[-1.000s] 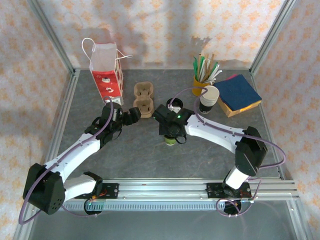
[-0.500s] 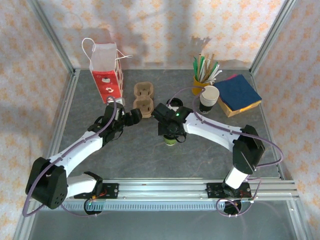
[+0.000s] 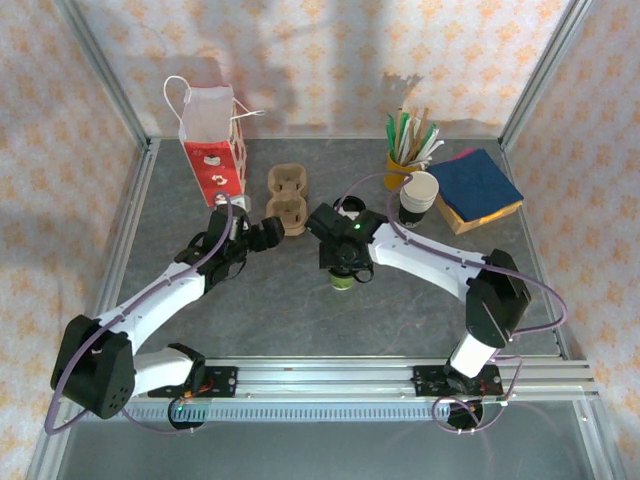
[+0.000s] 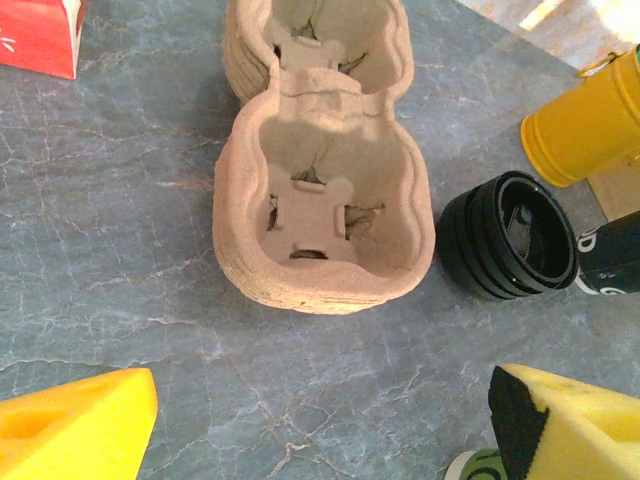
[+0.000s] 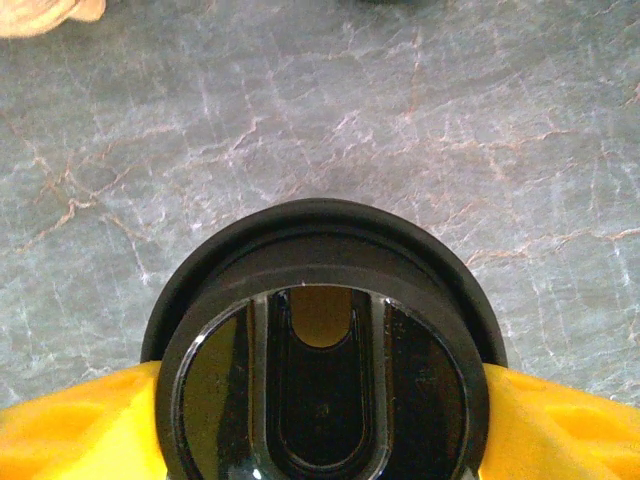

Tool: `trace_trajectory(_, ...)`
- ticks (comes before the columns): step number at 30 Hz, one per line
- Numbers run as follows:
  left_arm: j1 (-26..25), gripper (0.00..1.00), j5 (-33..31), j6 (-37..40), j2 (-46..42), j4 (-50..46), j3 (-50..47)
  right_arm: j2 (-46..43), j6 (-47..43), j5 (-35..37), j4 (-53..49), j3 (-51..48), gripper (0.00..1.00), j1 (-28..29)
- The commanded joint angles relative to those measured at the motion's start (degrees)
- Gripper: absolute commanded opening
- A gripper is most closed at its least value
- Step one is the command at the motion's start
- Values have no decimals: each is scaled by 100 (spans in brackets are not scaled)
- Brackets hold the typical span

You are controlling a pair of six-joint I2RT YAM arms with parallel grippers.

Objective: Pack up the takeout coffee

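The takeout coffee is a small cup [image 3: 340,283] standing on the grey table mid-scene, its green-printed base edge [image 4: 470,468] just showing in the left wrist view. Its round black lid [image 5: 320,385] sits between the yellow pads [image 5: 70,430] of my right gripper [image 5: 320,425], which touch both sides of the lid. From above, the right gripper [image 3: 342,265] hangs straight over the cup and hides most of it. My left gripper [image 4: 320,430] is open over bare table just in front of the brown pulp cup carrier [image 4: 320,215], left of the cup.
A red-and-white paper bag [image 3: 212,150] stands at the back left. To the right of the carrier [image 3: 287,198] lie a stack of black lids [image 4: 508,250], an open dark cup [image 3: 418,198], a yellow cup of stir sticks [image 3: 405,160] and blue napkins [image 3: 478,185].
The left arm has hardly moved. The right gripper stays over the cup with the lid between its pads.
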Motion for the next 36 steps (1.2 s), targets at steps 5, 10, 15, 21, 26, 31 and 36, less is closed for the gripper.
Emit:
trace_trajectory(5, 86, 88, -128, 129, -180, 111, -41, -300, -169, 368, -276, -681, 72, -658)
trace_trajectory(10, 87, 88, -93, 164, -201, 112, -25, -638, -339, 441, -178, -1057, 72, -1251)
trace_trajectory(15, 96, 88, -109, 182, -214, 59, 7, -1017, -564, 536, -1, -1320, 72, -1844)
trace_trajectory(21, 104, 88, -95, 184, -242, 67, -10, -1195, -848, 637, 160, -1617, 73, -2545)
trace_trajectory(26, 113, 88, -93, 200, -259, 32, 11, -1327, -1070, 621, 303, -1770, 73, -3142)
trace_trajectory(31, 131, 88, -97, 228, -277, 21, 31, -1401, -1259, 600, 479, -1913, 73, -3747)
trace_trajectory(36, 140, 88, -68, 219, -251, 24, 50, -1365, -1300, 585, 642, -2016, 74, -4196)
